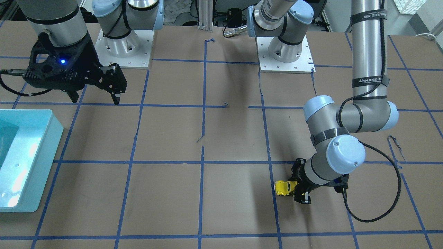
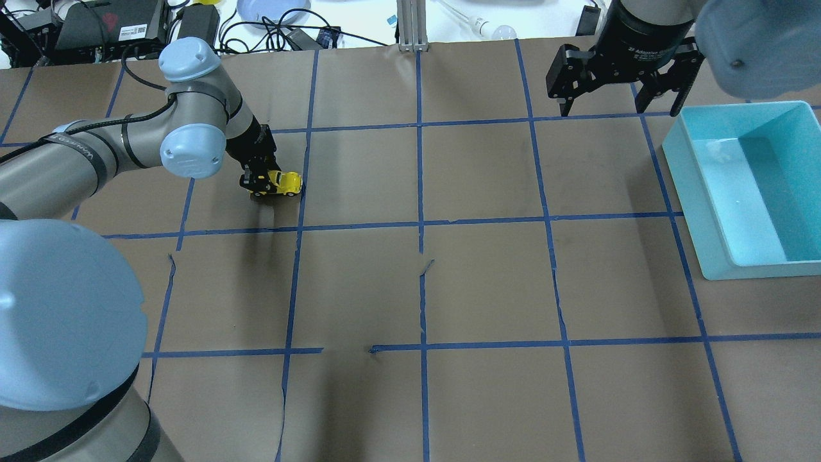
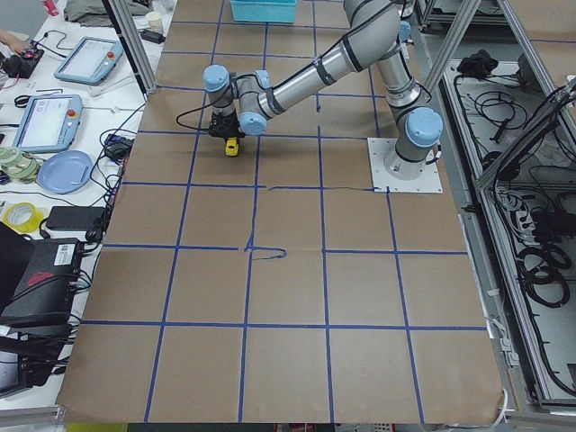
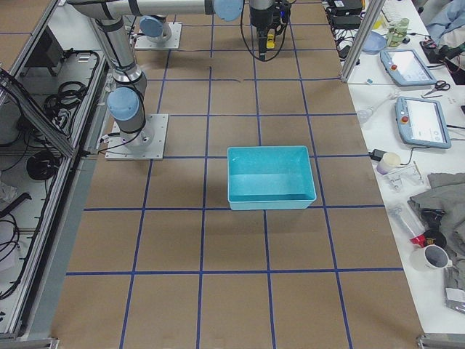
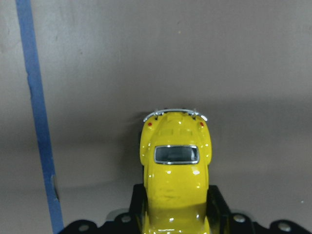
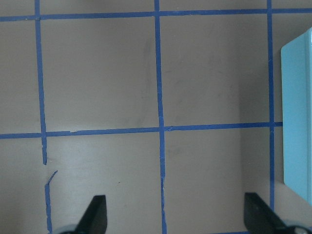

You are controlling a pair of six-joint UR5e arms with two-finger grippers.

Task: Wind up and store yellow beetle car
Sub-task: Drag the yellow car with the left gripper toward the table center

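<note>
Grip on: left end effector point(image 2: 259, 184) clamps the yellow beetle car point(image 2: 285, 184) by its nose, long axis pointing frame-right toward the distant bin point(image 2: 689, 199).

You see table point(image 2: 487, 282), top all covered with brown paper point(image 2: 628, 398). Blue tape point(image 2: 420, 192) makes grid of squares over it. Paper has small tears point(image 2: 426, 264) along tape near middle.

Teal bin point(image 2: 696, 205) stands on paper at right side, open side up.

Yellow beetle car point(image 2: 285, 183) is at far left, low on paper, just beside tape line, clamped between fingers of left gripper point(image 2: 262, 184).

Near robot, two white plates lie flat on table: left arm plate point(image 1: 301, 64) and right arm plate point(image 1: 142, 57).
</note>
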